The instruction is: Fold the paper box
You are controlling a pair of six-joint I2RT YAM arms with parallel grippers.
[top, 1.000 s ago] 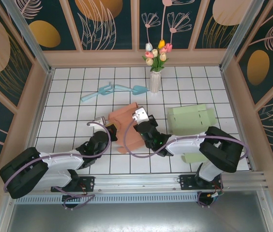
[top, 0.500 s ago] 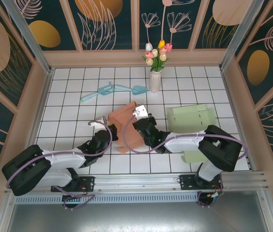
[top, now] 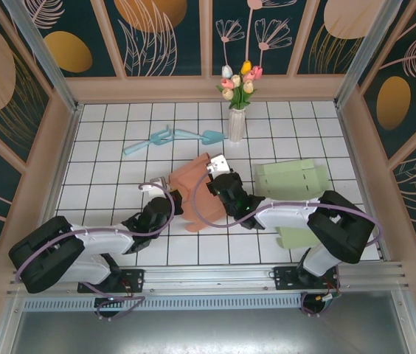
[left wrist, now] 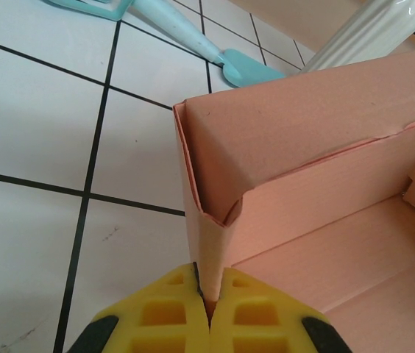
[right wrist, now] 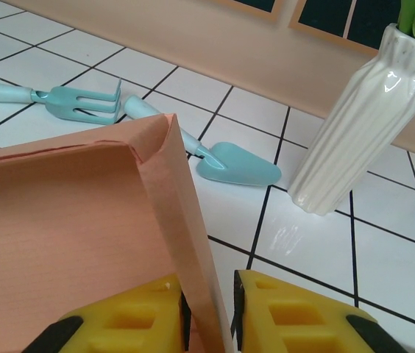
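Plenty of open tile down the left side of the surface and in the far right corner, so a pincer has room to swing there. The middle is crowded: the paper box stands there with the left arm and right arm reaching in from the near side. Behind it, the vase stands upright, with a teal fork and trowel lying to its left. Right of the box, a flat green box covers the tiles, with a green scrap nearer the edge.
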